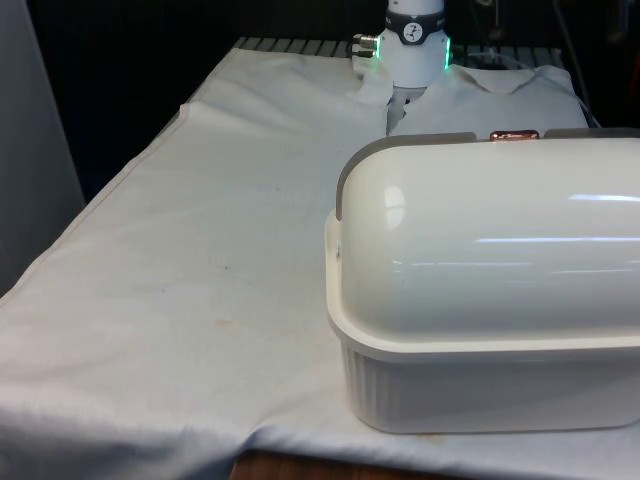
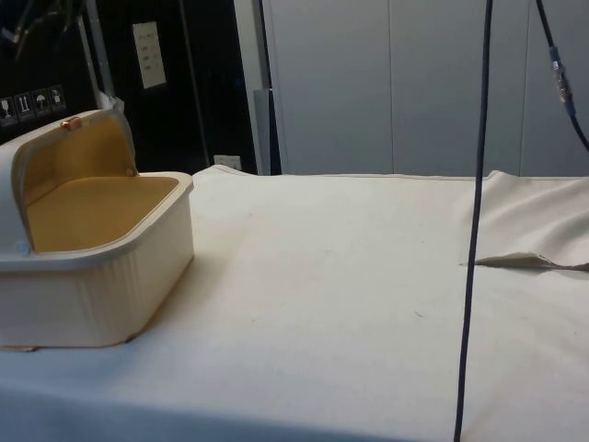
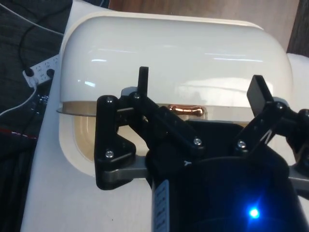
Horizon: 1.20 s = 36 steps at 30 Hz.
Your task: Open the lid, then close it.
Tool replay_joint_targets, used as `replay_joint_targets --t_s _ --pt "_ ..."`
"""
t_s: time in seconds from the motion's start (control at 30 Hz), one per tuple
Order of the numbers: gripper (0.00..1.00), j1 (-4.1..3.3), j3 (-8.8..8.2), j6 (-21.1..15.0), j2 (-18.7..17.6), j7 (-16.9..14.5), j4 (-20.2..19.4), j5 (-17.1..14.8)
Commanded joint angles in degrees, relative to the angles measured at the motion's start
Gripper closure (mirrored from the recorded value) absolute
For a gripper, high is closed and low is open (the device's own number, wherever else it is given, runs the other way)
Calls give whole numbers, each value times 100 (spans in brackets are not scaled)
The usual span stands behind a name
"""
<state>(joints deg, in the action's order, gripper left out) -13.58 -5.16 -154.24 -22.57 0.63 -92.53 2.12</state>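
Observation:
A cream bread box [image 1: 480,390] stands at the front view's right, its back to that camera. Its rounded lid [image 1: 490,240] is rolled back over the rear, with the copper handle [image 1: 514,134] at the top edge. In the side view the lid [image 2: 55,152] stands raised, handle [image 2: 69,122] uppermost, and the tan inside [image 2: 92,207] lies exposed. From the wrist camera my gripper [image 3: 200,87] hovers open above the lid [image 3: 174,53]. The handle [image 3: 188,110] lies below the gap between the fingers [image 3: 143,79], untouched.
White cloth [image 1: 200,250] spreads wide on the front view's left of the box. A black cable [image 2: 474,230] hangs down in the side view, near a fold in the cloth [image 2: 534,230]. Cables and a power strip [image 3: 38,72] lie beyond the table edge.

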Motion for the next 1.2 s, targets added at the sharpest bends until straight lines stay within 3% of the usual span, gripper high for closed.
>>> replay_joint_targets --t_s 0.0,0.67,0.8,0.9,0.93,1.0,1.17 --pt "0 17 11 -17 -46 -23 29 -17" --pt "1 23 0 -6 -212 -6 74 -11" --pt "28 17 -6 -6 -218 0 74 -6" --pt "43 11 -11 0 -206 6 69 0" --pt "43 17 -11 -6 -218 0 74 -6" --pt "57 17 -11 -6 -218 0 74 0" --pt "81 17 -11 -6 -218 0 74 0"
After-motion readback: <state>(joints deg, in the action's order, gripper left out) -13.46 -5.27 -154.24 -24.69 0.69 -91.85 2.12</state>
